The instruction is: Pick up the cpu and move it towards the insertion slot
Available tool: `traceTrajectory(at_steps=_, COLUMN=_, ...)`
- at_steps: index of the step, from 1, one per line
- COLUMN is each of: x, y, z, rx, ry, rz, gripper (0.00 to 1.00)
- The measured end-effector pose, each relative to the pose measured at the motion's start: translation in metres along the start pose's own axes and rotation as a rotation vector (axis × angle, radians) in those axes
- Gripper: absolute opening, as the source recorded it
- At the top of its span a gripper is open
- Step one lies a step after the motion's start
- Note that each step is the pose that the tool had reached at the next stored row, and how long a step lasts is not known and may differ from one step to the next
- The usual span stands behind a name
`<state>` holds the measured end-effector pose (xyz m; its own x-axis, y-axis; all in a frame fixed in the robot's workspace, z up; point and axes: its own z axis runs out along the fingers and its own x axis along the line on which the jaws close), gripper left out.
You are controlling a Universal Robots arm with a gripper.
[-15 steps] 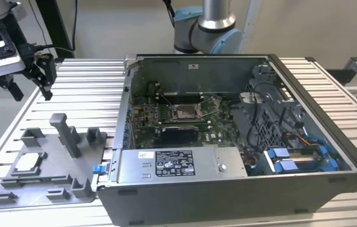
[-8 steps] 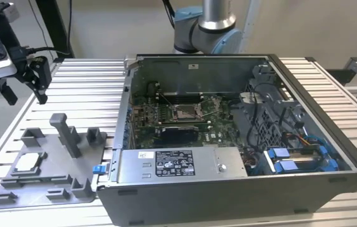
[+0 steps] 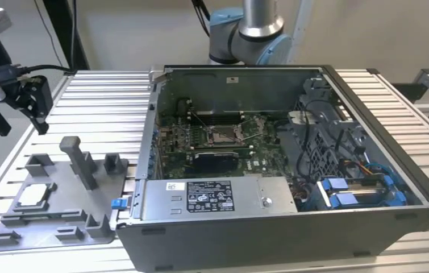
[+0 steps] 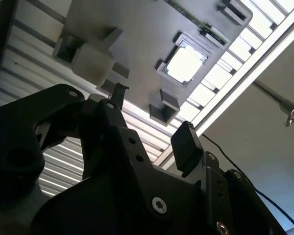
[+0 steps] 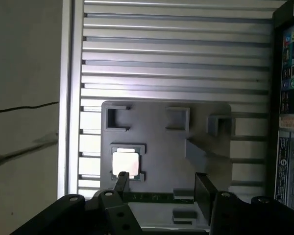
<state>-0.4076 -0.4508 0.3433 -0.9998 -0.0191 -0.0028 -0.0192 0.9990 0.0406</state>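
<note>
Slatted alu table [image 3: 100, 108], plain beige wall [image 3: 138, 34] behind, grey floor [image 5: 24, 58] w/ black cable [image 5: 24, 108]

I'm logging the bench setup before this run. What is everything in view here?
cpu: one, pale silvery, seated in a holder on the fixture plate.
fixture plate: one, grey with raised blocks, on the table at the exterior view's left.
computer case: one, dark grey, open, mid-table.
insertion slot: one, silver frame with a dark centre, inside the computer case.
metal box: one, grey with a white label, at the case's near edge.
table: one, ribbed silver.
arm: one, silver and blue-grey, behind the case.
gripper: one, black, open and empty, raised at the exterior view's left.
</note>
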Motion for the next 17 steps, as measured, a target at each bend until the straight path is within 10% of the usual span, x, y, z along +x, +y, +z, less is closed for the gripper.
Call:
traceTrajectory(at_steps=9, x=0.0228, y=-0.0051, z=0.0018, rx=0.0002, ry=-0.0231, rz=-0.001, gripper=1.0)
traceTrajectory(at_steps=17, x=0.0259, y=-0.0055, z=0.006, rx=0.0002, ry=-0.0253, rz=-0.002, gripper=1.0)
